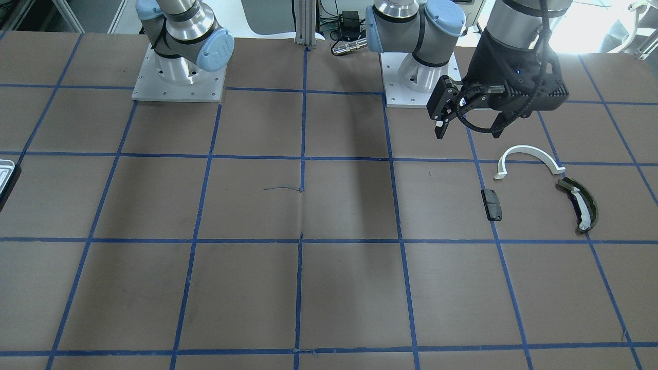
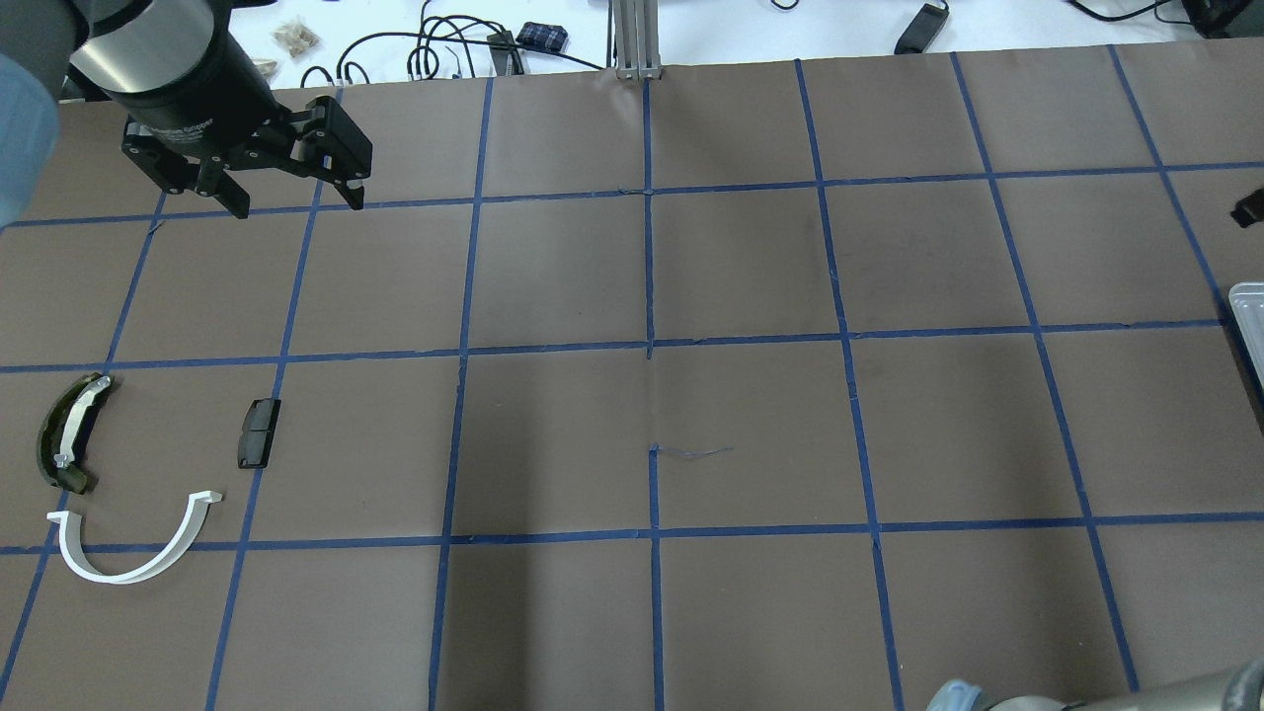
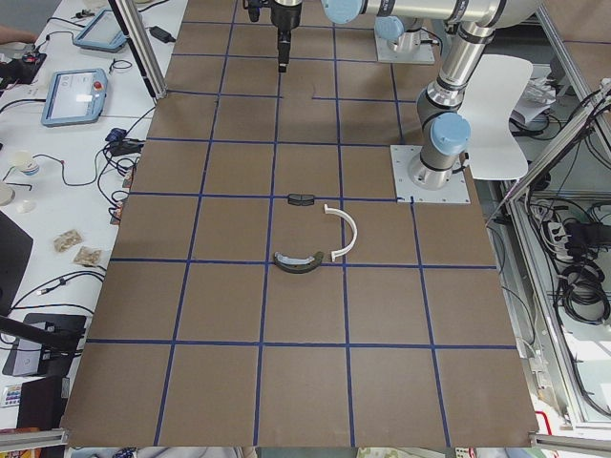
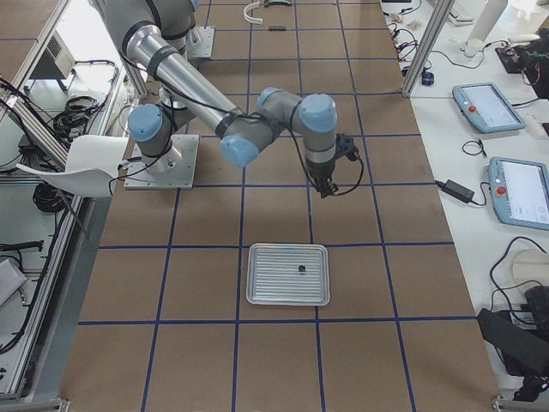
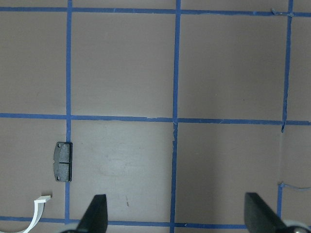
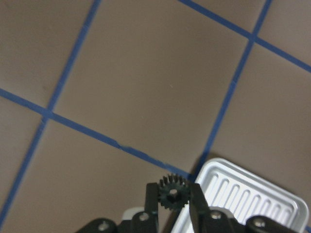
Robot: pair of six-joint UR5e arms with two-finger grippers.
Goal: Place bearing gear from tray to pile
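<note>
Already the bearing gear (image 6: 174,192) sat clenched between the fingers of your right claw (image 4: 325,189). Its teeth showed above the pads, and it was held in the air just off a corner of the tray (image 6: 252,196). To do the carry well, I'd judge you needed to keep that pinch firm and level, since only the fingertips caught the small gear. You also needed to travel high enough to clear the tray's ridged rim. The pile (image 2: 67,434) lay well apart at the other end of the desk (image 2: 750,434). Its black block (image 2: 259,433) and white half-ring (image 1: 529,150) were spread loosely, leaving room between them for a gentle set-down. Your left claw (image 2: 296,205) hung released and empty near that pile, so you'd likely have wanted to watch that side on arrival. The wide brown squares between tray and pile offered your route.
</note>
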